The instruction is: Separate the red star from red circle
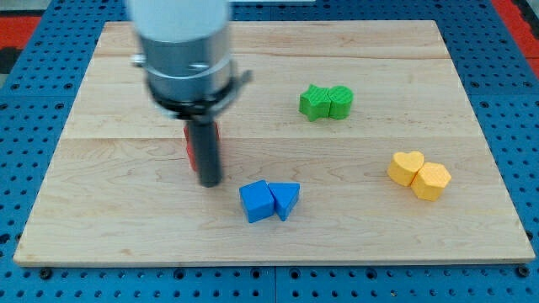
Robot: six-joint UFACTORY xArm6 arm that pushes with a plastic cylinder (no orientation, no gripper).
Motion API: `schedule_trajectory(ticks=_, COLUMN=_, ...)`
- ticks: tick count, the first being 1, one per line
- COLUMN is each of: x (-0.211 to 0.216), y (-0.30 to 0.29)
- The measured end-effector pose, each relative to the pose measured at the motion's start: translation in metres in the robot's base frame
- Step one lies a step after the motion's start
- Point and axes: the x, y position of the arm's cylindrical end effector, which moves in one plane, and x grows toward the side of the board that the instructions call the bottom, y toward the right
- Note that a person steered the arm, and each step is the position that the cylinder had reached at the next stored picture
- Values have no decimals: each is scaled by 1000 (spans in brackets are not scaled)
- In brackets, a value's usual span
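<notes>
Wooden surface (126, 227) lying on a blue pegboard (25, 50). No jaws on this arm, so no released or clenched state to record; just a dark rod.

Left of centre: my tip (210, 182) is resting on the surface, the rod hiding most of a red block (190, 145) directly behind it. Only a red sliver is showing; cannot tell star from circle, or whether both are there.

Just right and nearer: blue cube (256, 202) touching blue triangle (285, 199).

Farther right, far side: two green blocks (327, 102) touching.

Far right: yellow heart (407, 167) touching yellow hexagon (431, 181).
</notes>
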Motion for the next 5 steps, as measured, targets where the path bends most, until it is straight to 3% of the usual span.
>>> schedule_trajectory(ticks=2, x=-122, y=-7)
schedule_trajectory(ticks=4, x=-217, y=14)
schedule_trajectory(ticks=5, x=-215, y=28)
